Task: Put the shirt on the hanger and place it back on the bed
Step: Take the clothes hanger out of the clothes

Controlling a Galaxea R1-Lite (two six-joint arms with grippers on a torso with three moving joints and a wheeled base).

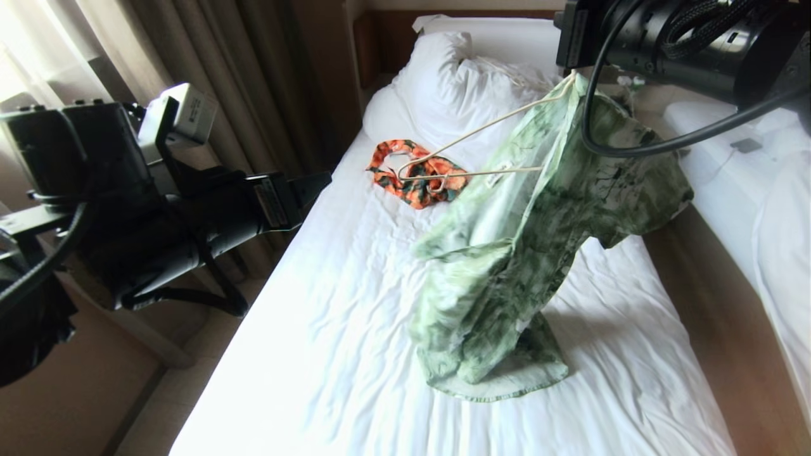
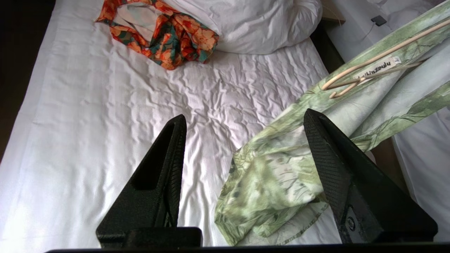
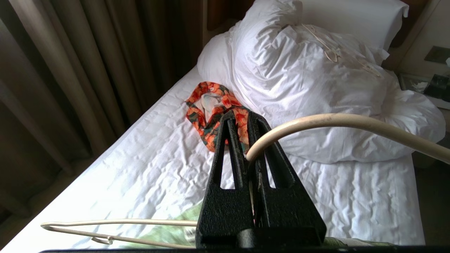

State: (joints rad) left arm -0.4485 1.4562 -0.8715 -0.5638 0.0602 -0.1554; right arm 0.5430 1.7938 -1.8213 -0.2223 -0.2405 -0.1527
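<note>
You're looking down a single bed (image 1: 355, 354) with a wrinkled white sheet, brown curtains (image 1: 253, 76) on the robot's left and a second white bed (image 1: 779, 209) off to its right. The right gripper (image 3: 248, 140) sits up high with its jaws pressed together, pinching the cream hanger (image 1: 469, 152) by its hook, which is why the whole frame tips sideways, a bare shoulder end hanging out over the orange-and-teal garment (image 1: 415, 174) near the pillow (image 1: 456, 82). The shirt (image 1: 507, 253) is on that hanger only at the other end as far as I can tell, so it drapes down in one long bunch with its hem pooled on the sheet. The left gripper (image 2: 246, 165) hovers above the bed's left edge with its jaws spread wide and nothing between them, the lower part of the shirt just ahead of it. Heads up on what you can't see: from the head camera the right gripper's fingers are hidden behind the arm's body and cable, the shirt's collar and far sleeve are lost in the folds, so whether any shoulder is properly seated is a guess. There also looks to be another thin wire shape (image 3: 337, 49) on the pillow, hard to make out
</note>
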